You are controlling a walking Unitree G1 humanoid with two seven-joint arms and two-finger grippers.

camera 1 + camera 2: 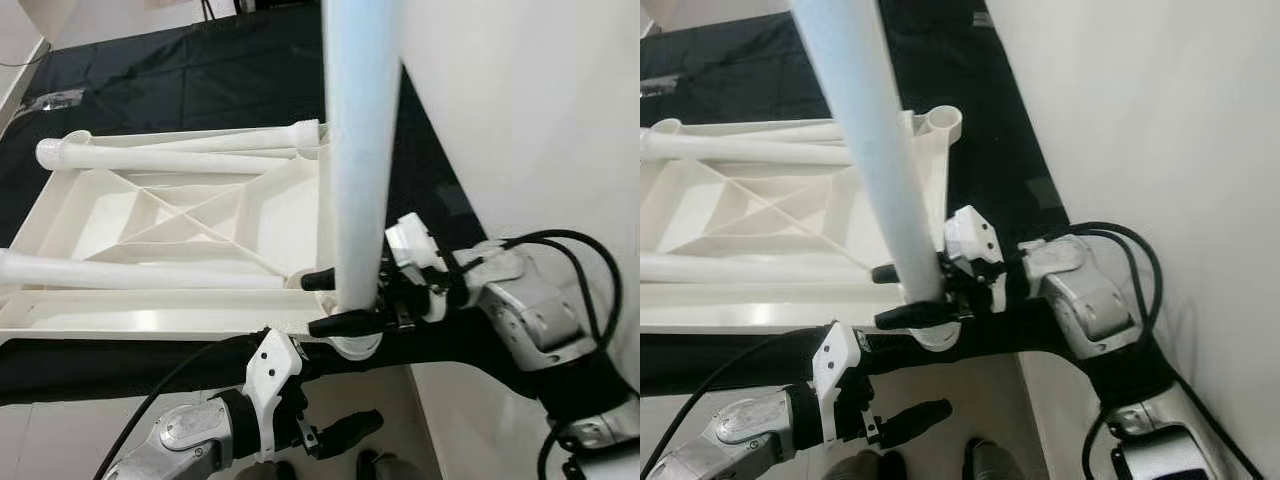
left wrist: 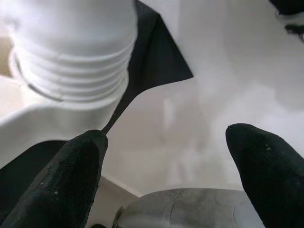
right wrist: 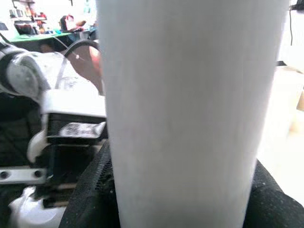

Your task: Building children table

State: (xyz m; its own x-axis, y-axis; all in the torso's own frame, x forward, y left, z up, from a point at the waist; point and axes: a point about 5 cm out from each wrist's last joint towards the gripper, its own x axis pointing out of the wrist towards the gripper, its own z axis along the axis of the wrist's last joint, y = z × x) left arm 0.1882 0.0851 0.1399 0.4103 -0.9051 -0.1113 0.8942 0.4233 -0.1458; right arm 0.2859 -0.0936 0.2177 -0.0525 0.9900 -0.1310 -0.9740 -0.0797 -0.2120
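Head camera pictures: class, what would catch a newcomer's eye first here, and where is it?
The tall white table leg standing upright in the middle, its lower end at the near corner socket of the upturned white tabletop. The right hand is clamped around that leg low down. Three more legs lie across the tabletop's ribbed underside, and the left hand waits open below.

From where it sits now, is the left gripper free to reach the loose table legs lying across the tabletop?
Probably not directly. The left gripper is open but low, and the black-draped table edge lies between it and the loose legs on the tabletop.
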